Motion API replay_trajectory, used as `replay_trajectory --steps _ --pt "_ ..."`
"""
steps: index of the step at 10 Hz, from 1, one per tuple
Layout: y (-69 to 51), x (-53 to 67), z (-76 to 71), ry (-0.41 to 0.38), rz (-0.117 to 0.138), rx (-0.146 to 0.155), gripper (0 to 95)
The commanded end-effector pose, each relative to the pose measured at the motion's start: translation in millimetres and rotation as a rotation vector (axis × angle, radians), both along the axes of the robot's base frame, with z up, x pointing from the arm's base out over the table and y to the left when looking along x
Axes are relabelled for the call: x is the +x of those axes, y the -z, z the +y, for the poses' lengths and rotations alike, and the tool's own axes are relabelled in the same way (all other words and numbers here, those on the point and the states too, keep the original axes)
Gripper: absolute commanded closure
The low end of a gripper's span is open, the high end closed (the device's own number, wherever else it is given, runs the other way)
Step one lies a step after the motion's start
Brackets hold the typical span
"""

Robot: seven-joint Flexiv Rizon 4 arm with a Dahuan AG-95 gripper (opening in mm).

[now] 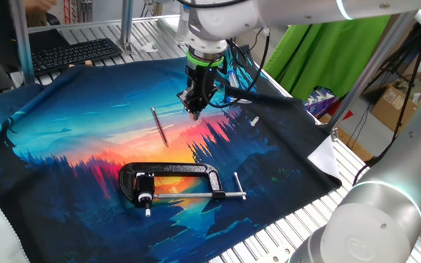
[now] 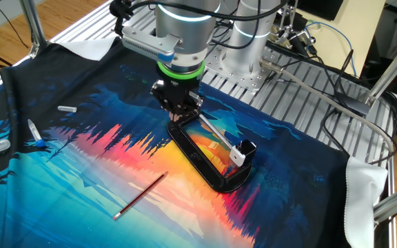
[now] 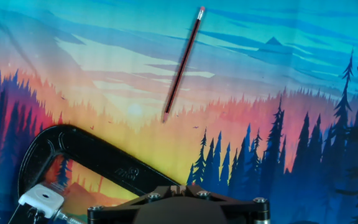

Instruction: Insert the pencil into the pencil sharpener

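Note:
The pencil lies flat on the printed cloth, a thin dark stick; it also shows in the other fixed view and in the hand view. The pencil sharpener is a small white block with a dark round hole. It sits in the mouth of the black C-clamp, and shows in the other fixed view and the hand view. My gripper hangs above the cloth, between pencil and clamp, away from both. Its fingers are together and hold nothing.
The clamp with its silver screw rod lies near the cloth's front edge. A keyboard is at the back left. Small white bits and a pen lie on the cloth.

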State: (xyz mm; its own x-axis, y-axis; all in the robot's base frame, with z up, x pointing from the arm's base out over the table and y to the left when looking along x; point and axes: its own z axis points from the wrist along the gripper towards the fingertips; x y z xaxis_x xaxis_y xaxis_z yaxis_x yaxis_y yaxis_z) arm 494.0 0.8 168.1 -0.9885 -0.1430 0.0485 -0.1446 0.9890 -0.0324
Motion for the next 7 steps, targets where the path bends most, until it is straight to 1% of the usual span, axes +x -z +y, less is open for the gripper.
replay_trajectory --steps 1,2,3,4,5,6,7 --pt "8.5 4.3 2.6 0.064 -0.005 0.000 95.0" --pt "13.4 6.1 3.9 0.093 -0.012 0.000 95.0" --pt "17.9 8.2 4.9 0.126 -0.016 0.006 95.0" --pt "24.4 12.3 6.3 0.170 -0.011 0.034 95.0" --pt "30.6 14.7 7.6 0.194 -0.005 0.053 95.0" --pt "34.9 15.5 8.3 0.199 -0.007 0.054 95.0" --pt "41.9 19.3 9.3 0.212 -0.010 0.053 95.0"
